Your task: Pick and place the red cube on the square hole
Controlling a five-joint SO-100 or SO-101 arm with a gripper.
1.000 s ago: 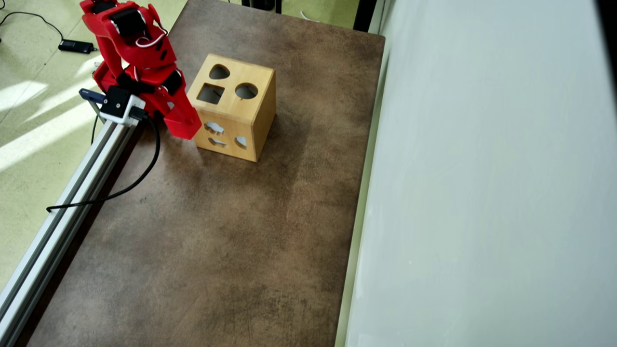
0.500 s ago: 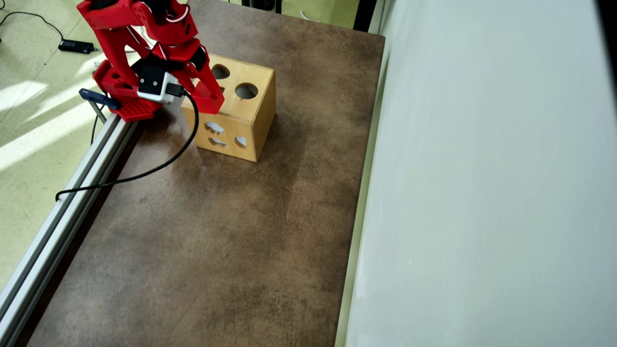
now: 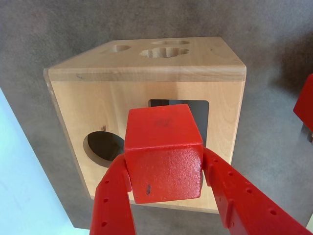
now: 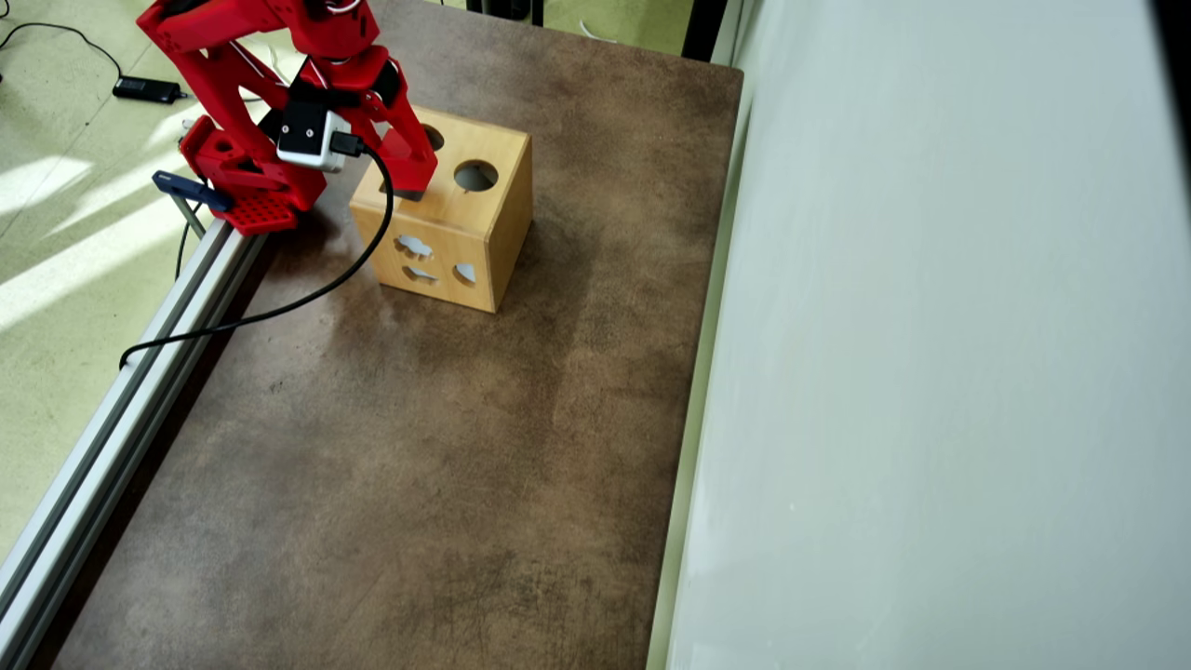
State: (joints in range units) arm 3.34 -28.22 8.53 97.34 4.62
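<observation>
In the wrist view my gripper (image 3: 165,166) is shut on the red cube (image 3: 164,154), with a red finger pressed to each side of it. The cube hangs in front of the light wooden box (image 3: 146,88). Right behind the cube is the square hole (image 3: 203,117); only its top edge and right strip show. A round hole (image 3: 101,147) lies to the left of the cube. In the overhead view the gripper (image 4: 409,181) hovers over the left part of the box (image 4: 465,237) top and covers the square hole. The cube cannot be made out there.
The box's round hole (image 4: 475,175) stays uncovered, and small cutouts (image 4: 414,247) mark its near side. An aluminium rail (image 4: 121,419) runs along the table's left edge, with a black cable (image 4: 279,307) looping from the wrist camera. A pale wall (image 4: 930,372) bounds the right side.
The gripper has swung from beside the box's left face rightwards onto its top, so that it now covers the square hole. The box has not moved.
</observation>
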